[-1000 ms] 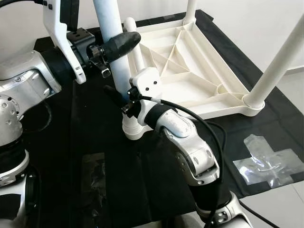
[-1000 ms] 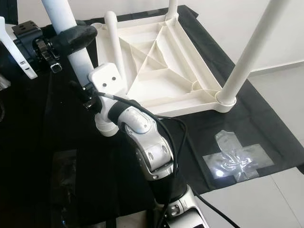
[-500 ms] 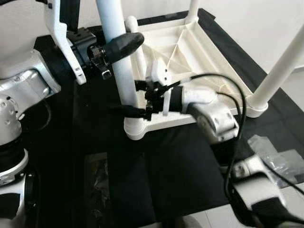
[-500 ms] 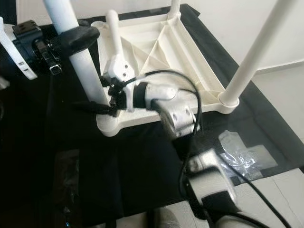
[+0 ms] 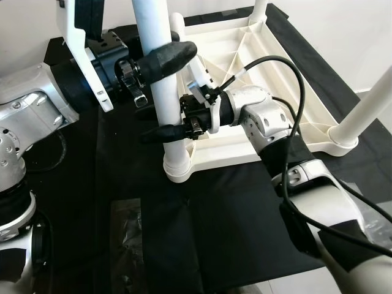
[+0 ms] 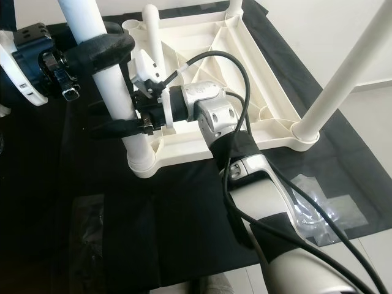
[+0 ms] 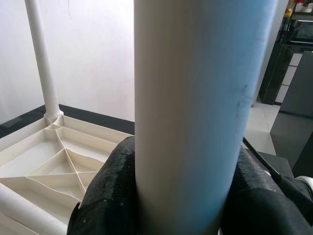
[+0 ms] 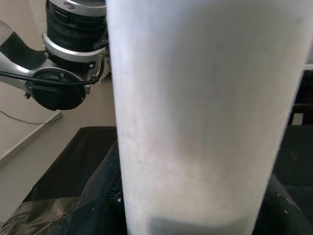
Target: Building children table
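Note:
The white plastic tabletop point(image 5: 309, 116) lies upside down on a black cloth. A white table leg point(image 5: 160, 92) stands upright in the near left corner socket point(image 5: 177, 166). My left gripper point(image 5: 162, 58) is shut on this leg high up, with one thick black finger point(image 6: 104, 49) wrapped across its front. My right gripper point(image 5: 164, 122) reaches in from the right and is shut on the same leg lower down, just above the socket. In the left wrist view the leg point(image 7: 190, 112) sits between black pads point(image 7: 105, 196). The right wrist view also has the leg point(image 8: 205, 112) pressed between dark pads.
Another leg point(image 5: 367, 104) stands in the near right corner and one point(image 5: 260, 9) in the far corner. A further leg point(image 6: 153, 37) lies loose along the left side of the tabletop. Crumpled plastic point(image 6: 312, 211) is taped to the black cloth on the right. Clear wrap point(image 5: 128, 239) lies on the cloth point(image 5: 214, 220).
My right arm has swung from the near side round to the right, and its gripper now clasps the leg side-on above the socket. The left gripper keeps its hold.

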Tool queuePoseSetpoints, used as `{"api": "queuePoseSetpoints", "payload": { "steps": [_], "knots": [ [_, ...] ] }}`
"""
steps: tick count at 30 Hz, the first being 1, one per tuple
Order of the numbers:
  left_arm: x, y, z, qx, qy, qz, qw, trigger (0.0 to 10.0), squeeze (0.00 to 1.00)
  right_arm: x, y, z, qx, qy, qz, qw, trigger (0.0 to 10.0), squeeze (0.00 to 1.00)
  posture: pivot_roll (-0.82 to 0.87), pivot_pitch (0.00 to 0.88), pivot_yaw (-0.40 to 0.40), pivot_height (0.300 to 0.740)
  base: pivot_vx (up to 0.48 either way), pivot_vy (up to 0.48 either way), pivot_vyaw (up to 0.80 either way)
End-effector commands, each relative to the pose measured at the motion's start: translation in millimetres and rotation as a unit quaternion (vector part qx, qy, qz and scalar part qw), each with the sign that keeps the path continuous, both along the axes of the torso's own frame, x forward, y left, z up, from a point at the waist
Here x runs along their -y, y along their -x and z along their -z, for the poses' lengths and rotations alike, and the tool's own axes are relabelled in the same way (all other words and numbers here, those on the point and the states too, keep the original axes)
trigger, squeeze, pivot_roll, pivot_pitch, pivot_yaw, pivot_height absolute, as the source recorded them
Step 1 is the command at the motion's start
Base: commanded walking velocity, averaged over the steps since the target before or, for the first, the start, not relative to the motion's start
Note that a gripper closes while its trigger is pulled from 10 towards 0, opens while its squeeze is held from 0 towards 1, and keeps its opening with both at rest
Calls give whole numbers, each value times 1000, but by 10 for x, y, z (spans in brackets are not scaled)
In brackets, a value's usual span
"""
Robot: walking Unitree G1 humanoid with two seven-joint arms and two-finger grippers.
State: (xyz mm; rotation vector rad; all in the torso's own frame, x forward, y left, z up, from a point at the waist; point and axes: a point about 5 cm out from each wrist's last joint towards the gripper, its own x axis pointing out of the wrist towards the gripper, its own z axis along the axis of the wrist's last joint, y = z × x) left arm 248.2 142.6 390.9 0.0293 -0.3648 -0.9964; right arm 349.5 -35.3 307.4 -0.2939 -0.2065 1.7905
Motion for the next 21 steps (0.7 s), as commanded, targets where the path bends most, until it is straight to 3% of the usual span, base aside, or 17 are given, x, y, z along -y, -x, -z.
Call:
{"api": "queuePoseSetpoints", "payload": {
  "steps": [1,11,12,13,18,19,20,21],
  "knots": [
    [-5,-50,89,-29,-3,2,1000,10000,0,-3,28,-18,14,2,-40,999,0,0,63,279,-16,740,0,0,0],
    [-11,-62,111,-20,-20,-15,999,10000,0,69,-11,1,11,-8,-37,999,0,0,47,267,-10,740,0,0,0],
    [-22,-77,123,-26,-12,-8,1000,10000,1000,86,-14,12,12,-10,-34,999,0,0,33,258,-15,740,0,0,0],
    [-99,-137,119,-27,6,-43,999,10000,1000,117,-28,52,12,-16,-17,1000,0,0,5,247,-12,740,0,0,0],
    [-193,-177,86,-6,8,-86,996,10000,1000,136,-42,86,10,-28,7,1000,0,0,-1,243,-15,740,0,0,0],
    [-298,-225,75,-9,22,-120,993,10000,0,131,-57,93,12,-42,36,998,0,0,-3,243,-19,740,0,0,0],
    [-403,-261,80,-12,27,-155,988,10000,0,122,-89,117,8,-55,81,995,0,0,-6,244,-31,740,0,0,0],
    [-403,-261,80,-12,27,-155,988,10000,0,122,-89,117,8,-55,81,995,0,0,-6,244,-31,740,0,0,0]
  ]
}}
